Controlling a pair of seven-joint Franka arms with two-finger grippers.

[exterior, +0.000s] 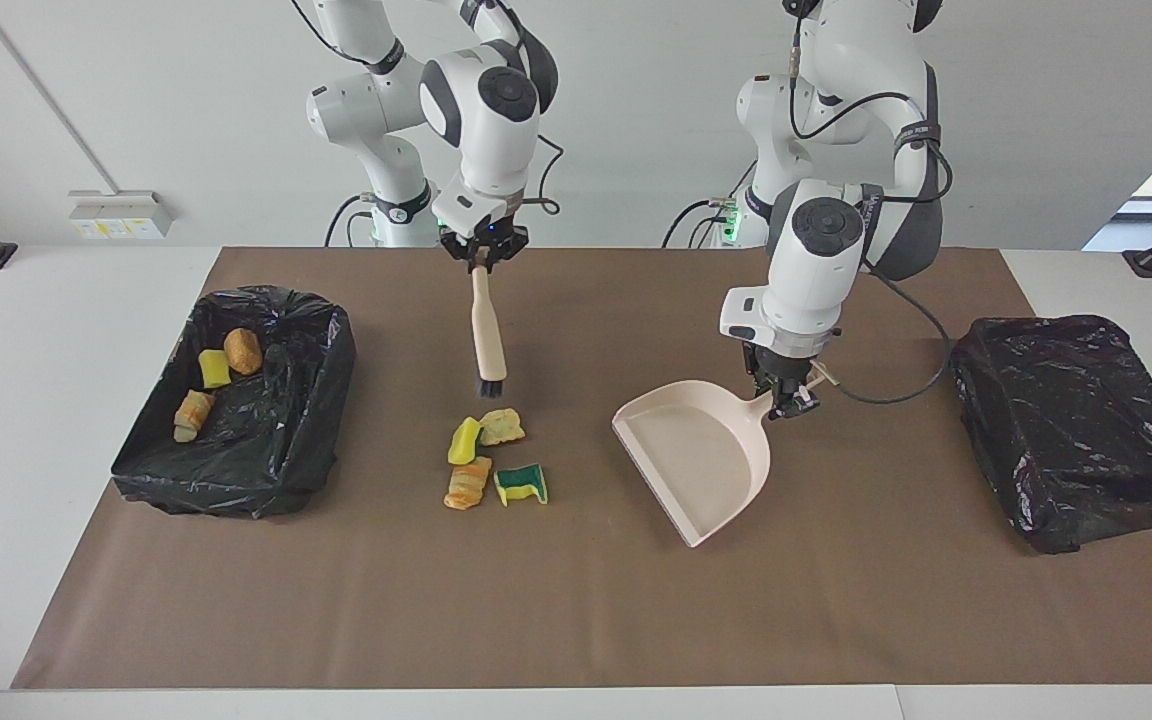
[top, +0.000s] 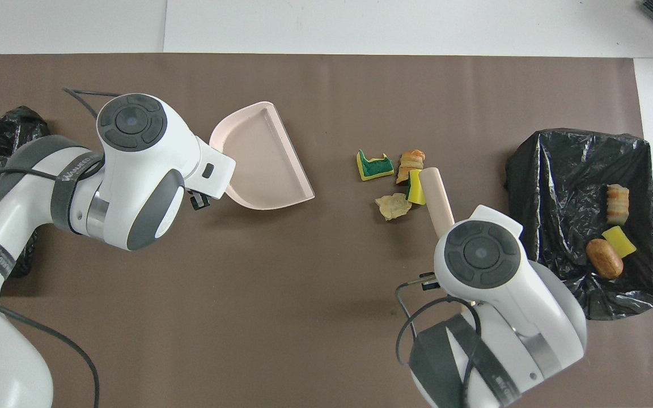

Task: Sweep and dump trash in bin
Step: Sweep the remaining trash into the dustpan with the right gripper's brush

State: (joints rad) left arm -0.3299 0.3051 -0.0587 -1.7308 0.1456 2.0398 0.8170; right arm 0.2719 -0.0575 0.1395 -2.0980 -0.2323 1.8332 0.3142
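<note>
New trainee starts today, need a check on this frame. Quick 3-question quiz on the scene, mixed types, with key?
1. True or false: the left gripper holds the beige dustpan by its handle.
2. Multiple choice: the brush in the right gripper hangs with its bristles:
A. over the scraps on the mat
B. inside the dustpan
C. inside the lined bin
3. Fill in: ____ scraps lie on the brown mat and ____ lie in the lined bin at the right arm's end.

Key: 1 true; 2 A; 3 four, three.
</note>
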